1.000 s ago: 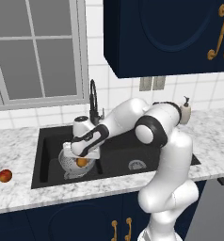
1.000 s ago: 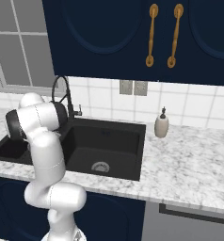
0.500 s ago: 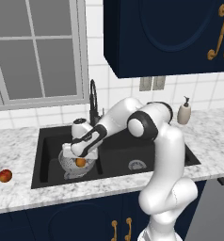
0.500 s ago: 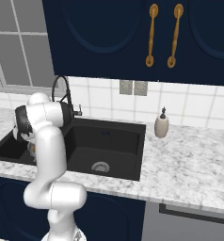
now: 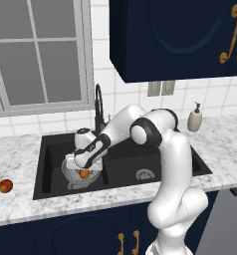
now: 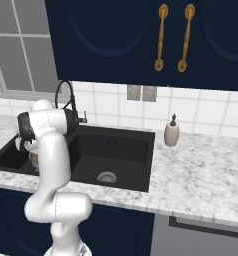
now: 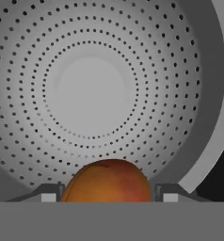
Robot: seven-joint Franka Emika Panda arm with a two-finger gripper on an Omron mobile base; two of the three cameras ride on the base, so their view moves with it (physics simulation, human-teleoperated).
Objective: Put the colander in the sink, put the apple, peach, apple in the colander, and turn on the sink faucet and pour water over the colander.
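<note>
In the colander (image 7: 90,89) (left basin of sink (image 5: 121,167)), pincer (image 7: 106,194) grips the peach (image 7: 107,181) btwn its tips.

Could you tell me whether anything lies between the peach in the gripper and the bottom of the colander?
Nothing visible does. The peach sits between the gripper fingers, and in the hand view the colander floor below it is bare.

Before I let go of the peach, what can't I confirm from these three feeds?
- Hand: fingertips cut off by the hand view's bottom edge; whether they touch the peach is unclear.
- Peach, left base view: too small, half behind the arm, to tell if it rests on the colander.
- Colander, right base view: hidden by the arm.
- Two fruits on the counter: too small to identify.
- Faucet lever: too small to read.
</note>
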